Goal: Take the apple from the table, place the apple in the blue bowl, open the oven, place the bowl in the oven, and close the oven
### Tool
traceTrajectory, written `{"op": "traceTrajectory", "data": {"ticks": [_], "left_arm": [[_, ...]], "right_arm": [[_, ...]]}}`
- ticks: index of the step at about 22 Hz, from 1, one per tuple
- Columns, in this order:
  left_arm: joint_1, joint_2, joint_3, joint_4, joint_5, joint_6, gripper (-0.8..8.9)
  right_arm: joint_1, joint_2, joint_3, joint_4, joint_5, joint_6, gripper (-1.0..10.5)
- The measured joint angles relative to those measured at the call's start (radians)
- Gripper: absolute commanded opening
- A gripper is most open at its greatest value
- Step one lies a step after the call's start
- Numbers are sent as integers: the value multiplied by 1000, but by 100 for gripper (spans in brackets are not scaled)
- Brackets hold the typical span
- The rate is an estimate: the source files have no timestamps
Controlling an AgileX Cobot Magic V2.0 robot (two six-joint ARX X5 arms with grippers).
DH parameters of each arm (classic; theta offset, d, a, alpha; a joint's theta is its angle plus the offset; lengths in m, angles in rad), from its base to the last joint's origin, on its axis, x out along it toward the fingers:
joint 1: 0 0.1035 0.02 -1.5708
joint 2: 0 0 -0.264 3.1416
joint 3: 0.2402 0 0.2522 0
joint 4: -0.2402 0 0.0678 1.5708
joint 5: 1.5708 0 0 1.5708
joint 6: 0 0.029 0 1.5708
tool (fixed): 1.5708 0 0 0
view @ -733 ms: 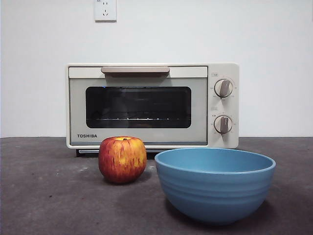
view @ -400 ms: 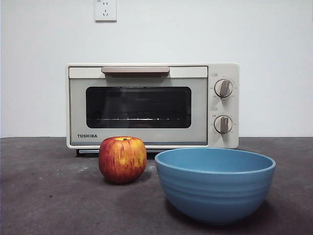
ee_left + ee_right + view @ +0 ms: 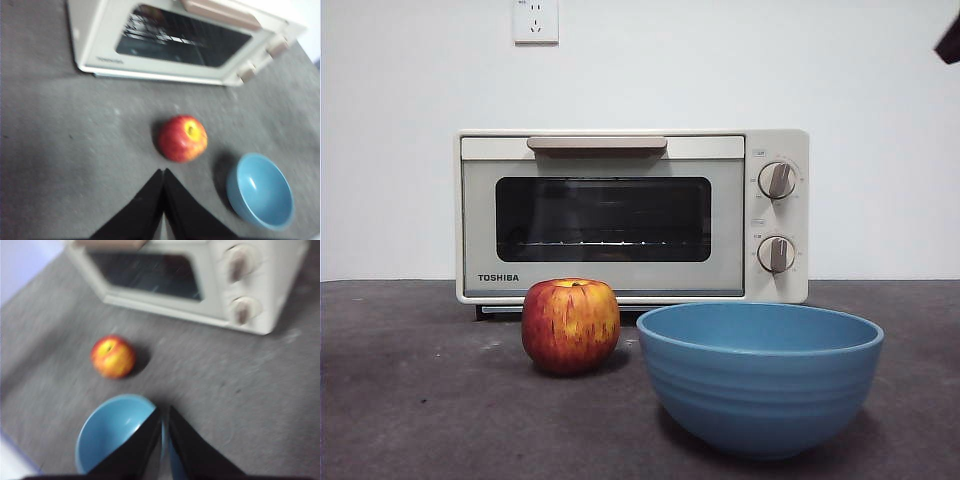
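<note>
My left hand (image 3: 163,172) hangs pinched shut, empty, short of the apple (image 3: 182,138): firm, smooth, roll-prone, so I'd open and grip its widest middle.

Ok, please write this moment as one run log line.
apple: on table, ungrasped | blue bowl: empty | oven: closed | left gripper: shut, above table | right gripper: shut, right of bowl

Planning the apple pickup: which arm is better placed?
Left, probably. The left gripper, jaws shut, hangs just short of the apple; the right gripper hangs to the right of the blue bowl.
</note>
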Motion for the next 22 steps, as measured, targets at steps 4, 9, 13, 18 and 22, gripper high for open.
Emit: {"op": "traceTrajectory", "data": {"ticks": [4,9,13,18,22], "left_arm": [[-37,23,63,-80,4,55,7],[-54,23,74,-82,4,71,7],[-54,23,74,-83,4,72,7],[-54,23,74,-83,4,78,7],[-54,23,74,-82,4,78,7]], "right_arm": [[116,96,98,-114,6,-92,4],[209,138,107,-116,42,-129,100],[213,138,107,-102,80,-98,589],[218,162,107,-73,85,-53,588],[292,232,107,33,86,3,588]]}}
